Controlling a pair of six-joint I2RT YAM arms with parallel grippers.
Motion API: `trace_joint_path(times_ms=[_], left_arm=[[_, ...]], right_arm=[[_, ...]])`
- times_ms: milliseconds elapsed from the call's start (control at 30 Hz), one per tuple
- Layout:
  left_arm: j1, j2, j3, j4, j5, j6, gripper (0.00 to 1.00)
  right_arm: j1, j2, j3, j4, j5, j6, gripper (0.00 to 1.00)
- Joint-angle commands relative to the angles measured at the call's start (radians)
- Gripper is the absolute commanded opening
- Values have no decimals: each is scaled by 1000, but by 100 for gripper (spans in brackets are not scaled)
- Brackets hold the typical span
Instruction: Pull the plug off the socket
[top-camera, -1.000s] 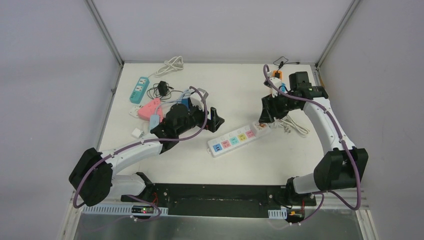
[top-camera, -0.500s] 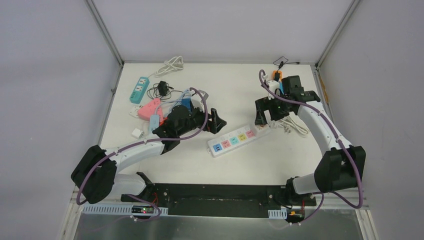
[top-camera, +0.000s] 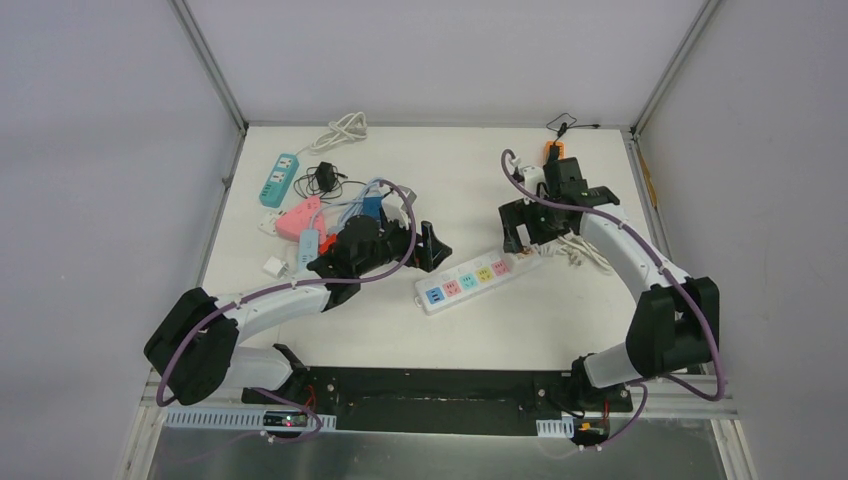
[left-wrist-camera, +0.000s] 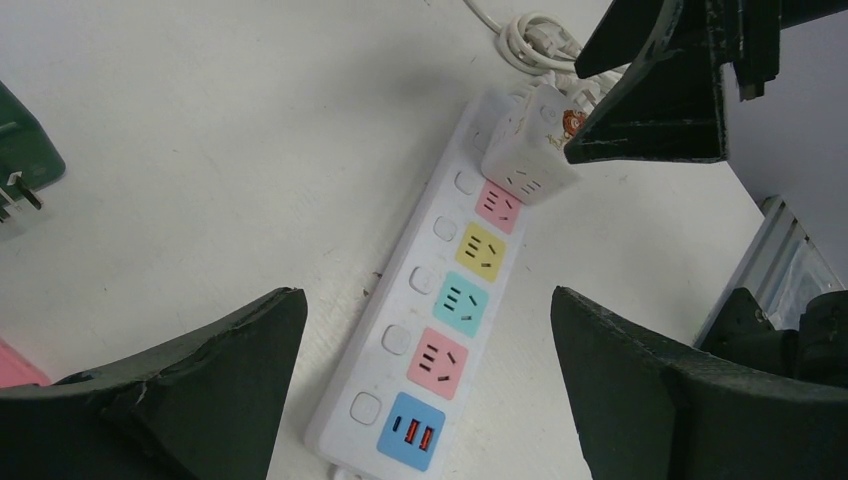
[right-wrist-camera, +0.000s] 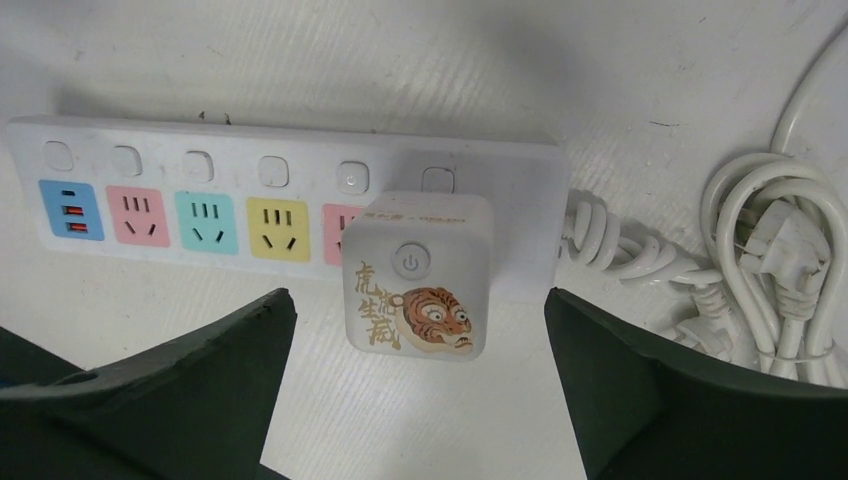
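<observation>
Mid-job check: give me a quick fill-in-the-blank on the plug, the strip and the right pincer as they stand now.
1. The cube plug carries a picture of a ____.
2. At the far end of the power strip, the USB socket is coloured ____.
3. The socket between the teal one and the pink one beside the plug is ____.
4. The right pincer straddles the plug with its jaws ____.

Missing words: tiger; blue; yellow; open.

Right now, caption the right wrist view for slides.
Right gripper, jaws open, flanks the tiger-printed plug on the power strip.
</observation>
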Motion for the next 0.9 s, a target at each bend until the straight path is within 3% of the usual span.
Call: trace_joint_path(times_ms=[0,533,700,867], left_arm=[[-10,3,-9,66,-4,-23,95],[-18,25,-17,68,4,-5,95],[-33,40,-19,76,8,30,95],[-85,54,-59,172,23,158,95]], right_arm=[[32,31,5,48,62,13,99],[113,88,-41,78,152,-9,84],[125,89,-53,84,164,-11,70],[131,79,-63,93,175,-9,54]])
